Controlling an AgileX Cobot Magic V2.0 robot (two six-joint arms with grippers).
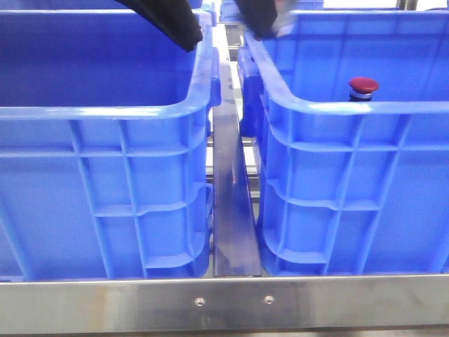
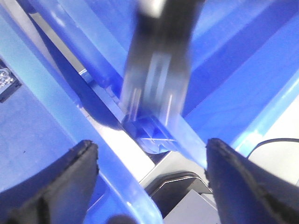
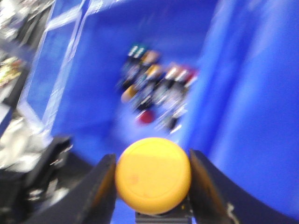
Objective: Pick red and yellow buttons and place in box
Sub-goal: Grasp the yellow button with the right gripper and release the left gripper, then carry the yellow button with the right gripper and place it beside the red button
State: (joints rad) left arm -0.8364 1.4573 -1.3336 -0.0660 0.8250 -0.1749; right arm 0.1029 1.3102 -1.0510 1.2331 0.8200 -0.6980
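My right gripper [image 3: 152, 161] is shut on the yellow button [image 3: 153, 175], its round cap held between the two fingers above a blue crate. A red button [image 1: 363, 87] with a dark red mushroom cap on a silver collar stands inside the right crate [image 1: 351, 109], seen just over its near rim. My left gripper [image 2: 152, 182] is open and empty, its fingers [image 2: 70, 186] spread over the gap between the crate rims. In the front view only the dark ends of the left arm [image 1: 172, 24] and the right arm [image 1: 261, 20] show at the top.
The left blue crate [image 1: 105, 112] and the right one stand side by side with a metal rail [image 1: 231, 203] between them. A blurred pile of several buttons [image 3: 154, 88] lies on the crate floor below my right gripper. A metal frame bar [image 1: 224, 302] runs along the front.
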